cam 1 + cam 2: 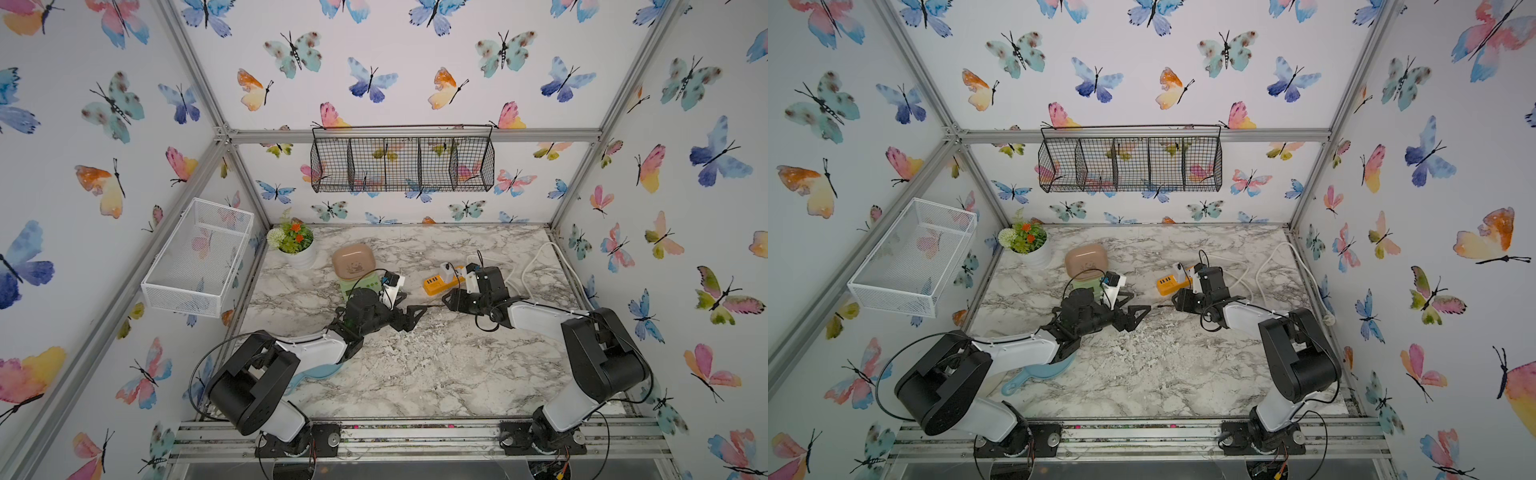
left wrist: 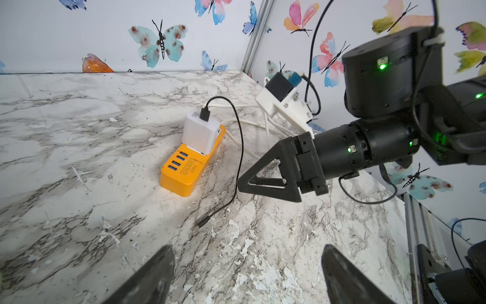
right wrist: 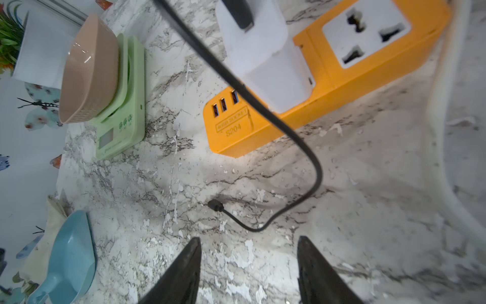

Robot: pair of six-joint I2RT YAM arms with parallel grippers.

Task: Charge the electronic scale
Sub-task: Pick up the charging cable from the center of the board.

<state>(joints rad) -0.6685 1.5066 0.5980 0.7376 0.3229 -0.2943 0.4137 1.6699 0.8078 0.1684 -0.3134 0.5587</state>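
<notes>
Both top views look down from high at the front of the cell, taking in the whole marble table (image 1: 436, 374) and the back wall (image 1: 415, 62). The left wrist camera sits low and close to the table, facing across it toward the orange power strip (image 2: 181, 176) and the right arm's fingers (image 2: 268, 168). The right wrist camera looks steeply down, very near the same strip, with the electronic scale (image 3: 126, 121) beyond. Both wrist views share the black cable (image 2: 241, 147).
</notes>
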